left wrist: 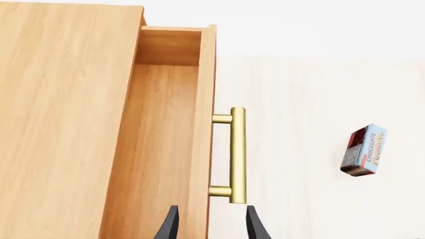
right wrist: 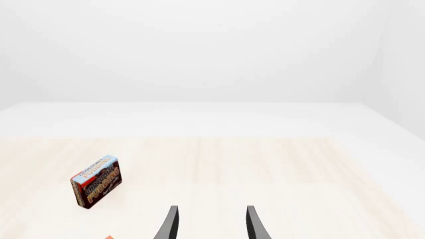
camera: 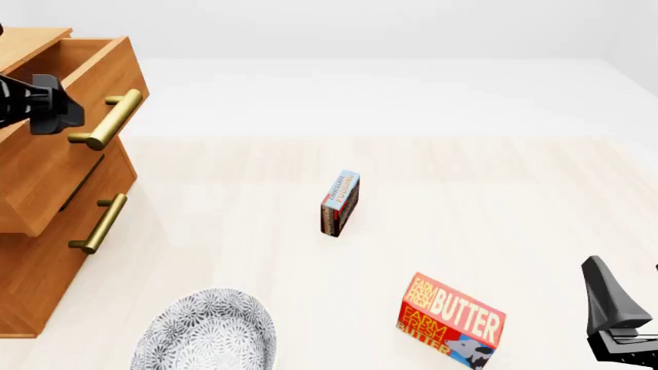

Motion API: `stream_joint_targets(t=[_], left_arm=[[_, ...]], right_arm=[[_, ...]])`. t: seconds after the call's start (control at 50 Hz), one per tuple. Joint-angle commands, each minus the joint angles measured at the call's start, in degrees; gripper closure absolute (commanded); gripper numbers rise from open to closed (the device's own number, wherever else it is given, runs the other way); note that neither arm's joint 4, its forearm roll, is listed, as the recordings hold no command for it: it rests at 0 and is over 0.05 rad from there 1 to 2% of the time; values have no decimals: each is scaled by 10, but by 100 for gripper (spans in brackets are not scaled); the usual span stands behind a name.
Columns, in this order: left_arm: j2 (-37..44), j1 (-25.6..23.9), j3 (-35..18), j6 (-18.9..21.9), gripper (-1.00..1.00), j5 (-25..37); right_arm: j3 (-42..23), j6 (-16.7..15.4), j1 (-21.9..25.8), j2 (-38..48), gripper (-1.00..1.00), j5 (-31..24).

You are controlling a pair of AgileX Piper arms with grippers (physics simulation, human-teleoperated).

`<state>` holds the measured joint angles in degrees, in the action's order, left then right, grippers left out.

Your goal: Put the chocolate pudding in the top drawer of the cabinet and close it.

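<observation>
The chocolate pudding (camera: 340,203) stands on its edge in the middle of the table, a small brown box with a light blue panel; it also shows as the pudding (right wrist: 96,181) in the right wrist view. The cabinet (camera: 31,254) stands at the far left, its top drawer (camera: 98,81) pulled open and empty inside. My left gripper (left wrist: 212,226) is open, its fingers either side of the drawer front just short of the brass handle (left wrist: 238,154). My right gripper (right wrist: 212,226) is open and empty, low at the near right, well away from the pudding.
A red-orange butter box (camera: 452,320) lies near the front, right of centre. A patterned grey plate (camera: 206,335) sits at the front left, near the cabinet. The lower drawer handle (camera: 100,223) sticks out below the open drawer.
</observation>
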<state>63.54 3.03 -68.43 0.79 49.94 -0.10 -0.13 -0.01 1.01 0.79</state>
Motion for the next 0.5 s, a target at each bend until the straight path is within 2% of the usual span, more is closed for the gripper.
stream_joint_targets(t=[0.02, 0.5], left_arm=[[0, 2, 16, -4, -100, -7], [14, -12, 36, -14, -100, -17]], right_arm=[[0, 0, 0, 0, -100, 0], [0, 0, 0, 0, -100, 0]])
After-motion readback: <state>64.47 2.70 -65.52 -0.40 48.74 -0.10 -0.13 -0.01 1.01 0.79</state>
